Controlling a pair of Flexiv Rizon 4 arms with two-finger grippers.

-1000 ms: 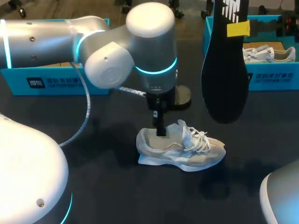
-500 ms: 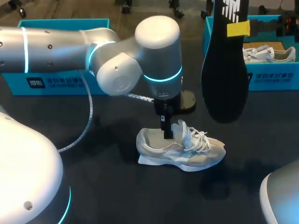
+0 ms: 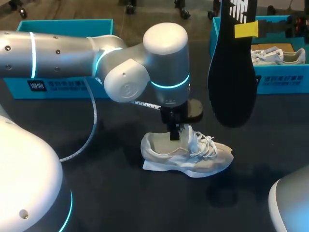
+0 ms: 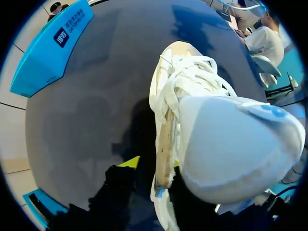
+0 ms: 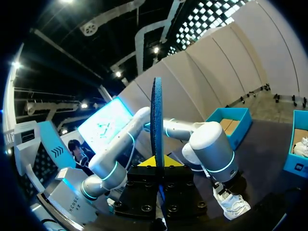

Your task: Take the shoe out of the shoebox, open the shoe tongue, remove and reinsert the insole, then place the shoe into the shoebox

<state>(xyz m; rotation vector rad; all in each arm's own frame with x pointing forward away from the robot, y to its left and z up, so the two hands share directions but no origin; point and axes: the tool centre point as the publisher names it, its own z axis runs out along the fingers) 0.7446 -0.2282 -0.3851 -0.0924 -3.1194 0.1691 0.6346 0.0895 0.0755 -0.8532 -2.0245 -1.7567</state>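
One gripper [image 4: 153,164] seemingly straddles shoe [image 3: 193,155]; other [image 5: 157,162] holds insole [image 3: 231,82].

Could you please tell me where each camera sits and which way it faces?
Head: above, behind; looks down at dark table; shows left arm, left claw.
Left wrist: looks along left claw onto pale grey lace-up sneaker.
Right wrist: looks along right claw, gripping flat black insole, toward left arm.
All share the sneaker.

Our left arm [image 3: 63,60] stretched in from the tabletop's left edge, the left gripper [image 3: 174,134] pointing down mid-table, fingers apart; our right gripper [image 5: 158,161] clamped the upright insole [image 3: 231,87].
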